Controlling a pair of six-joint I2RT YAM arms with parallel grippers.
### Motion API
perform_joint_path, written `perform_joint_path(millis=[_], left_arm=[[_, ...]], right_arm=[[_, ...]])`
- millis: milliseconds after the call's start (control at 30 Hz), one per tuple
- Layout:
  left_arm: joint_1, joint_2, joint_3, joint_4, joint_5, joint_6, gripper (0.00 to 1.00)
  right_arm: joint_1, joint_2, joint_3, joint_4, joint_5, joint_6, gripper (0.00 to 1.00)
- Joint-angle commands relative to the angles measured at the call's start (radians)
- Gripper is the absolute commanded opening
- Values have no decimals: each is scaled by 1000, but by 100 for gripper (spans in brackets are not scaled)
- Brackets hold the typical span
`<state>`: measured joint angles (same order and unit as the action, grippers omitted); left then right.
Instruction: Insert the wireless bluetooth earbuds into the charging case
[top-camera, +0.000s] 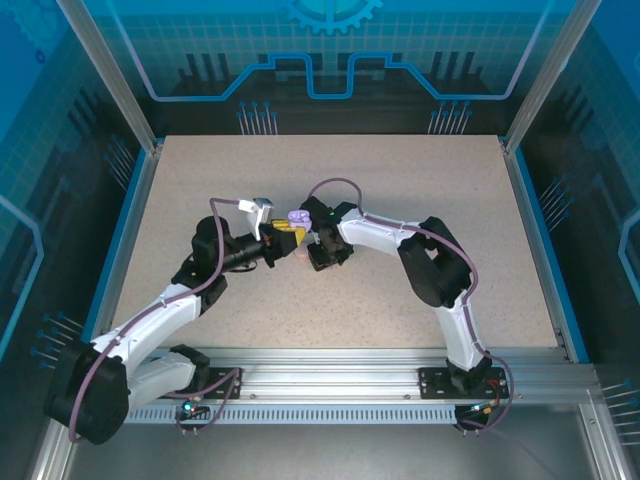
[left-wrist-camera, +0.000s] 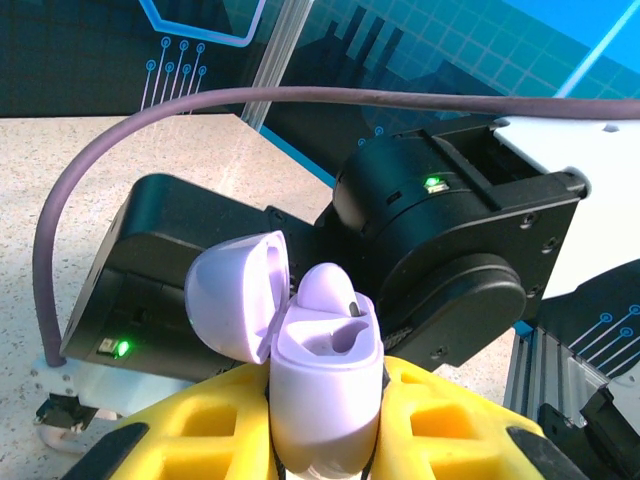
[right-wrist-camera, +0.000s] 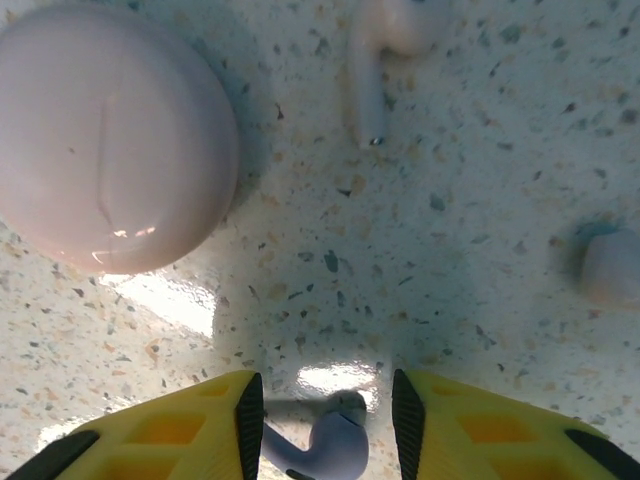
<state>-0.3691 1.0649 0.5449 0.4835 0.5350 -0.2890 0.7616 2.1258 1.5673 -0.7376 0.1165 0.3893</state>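
Purple earbud (right-wrist-camera: 335, 440) between right pincer (right-wrist-camera: 325, 425) fingers

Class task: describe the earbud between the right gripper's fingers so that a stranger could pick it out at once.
Start at the big pale pink round case on the speckled table, then drop to the right gripper with its yellow fingers. The purple earbud sits between them; the pale pink earbud lies apart.

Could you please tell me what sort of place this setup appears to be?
Probably a robotics lab test cell: a speckled tabletop fenced by an aluminium frame and blue printed panels, with two arms bolted at the near edge, handling a purple earbud case.
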Motion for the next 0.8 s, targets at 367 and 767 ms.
perform_joint_path(millis=[367, 767], left_arm=[[7, -21, -16, 38, -16, 0, 5], [7, -14, -12, 46, -17, -3, 5]], right_arm=[[13, -22, -6, -65, -17, -105, 42], [9, -56, -6, -92, 0, -140, 45]])
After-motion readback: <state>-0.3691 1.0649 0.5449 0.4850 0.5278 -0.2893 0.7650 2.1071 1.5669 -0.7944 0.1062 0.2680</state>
